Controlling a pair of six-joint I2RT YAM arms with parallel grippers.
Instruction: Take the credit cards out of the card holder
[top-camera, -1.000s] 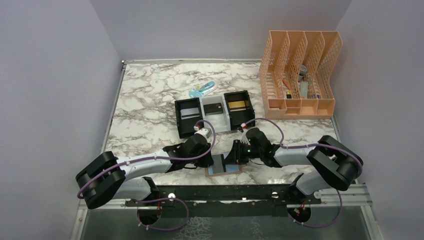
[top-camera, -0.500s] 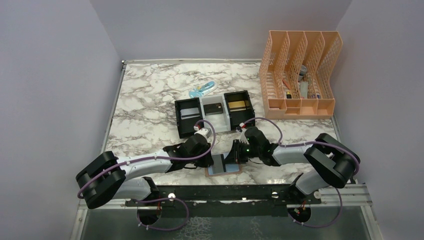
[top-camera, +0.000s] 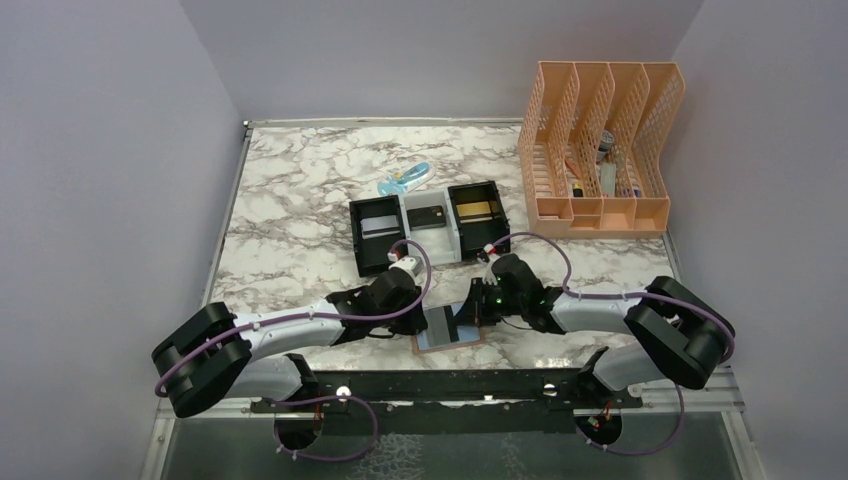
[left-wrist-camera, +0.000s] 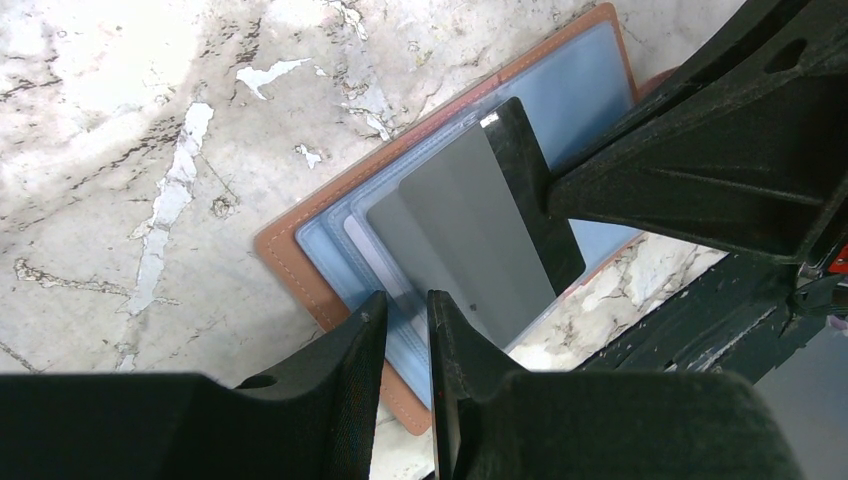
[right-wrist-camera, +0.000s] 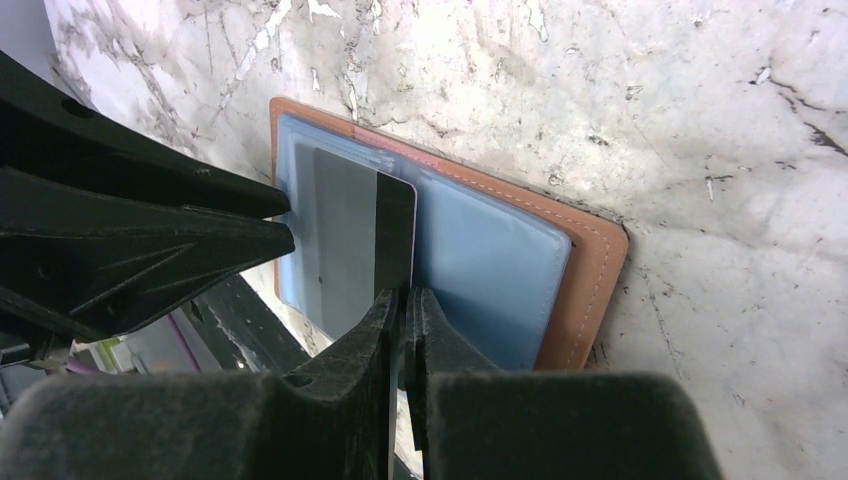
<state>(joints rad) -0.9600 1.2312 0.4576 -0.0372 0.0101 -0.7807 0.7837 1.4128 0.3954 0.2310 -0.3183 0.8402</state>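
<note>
The tan card holder (top-camera: 474, 338) lies open near the table's front edge, pale blue pockets up (right-wrist-camera: 590, 270) (left-wrist-camera: 290, 265). A silvery grey credit card (right-wrist-camera: 345, 235) with a black stripe sticks out of its left pocket (left-wrist-camera: 470, 235) (top-camera: 440, 323). My right gripper (right-wrist-camera: 402, 295) is shut on that card's edge (top-camera: 468, 312). My left gripper (left-wrist-camera: 407, 300) presses down on the holder's left end (top-camera: 422, 322), jaws nearly together. Three more credit cards lie in a tray at the back.
The black-and-white three-compartment tray (top-camera: 408, 236) stands behind the arms, holding a silvery, a dark and a gold card. A light blue object (top-camera: 405, 180) lies beyond it. An orange file rack (top-camera: 600, 150) stands at the back right.
My right gripper's jaws have closed onto the grey card's edge, and that arm has shifted slightly to the right. The left arm and the holder have stayed put.
</note>
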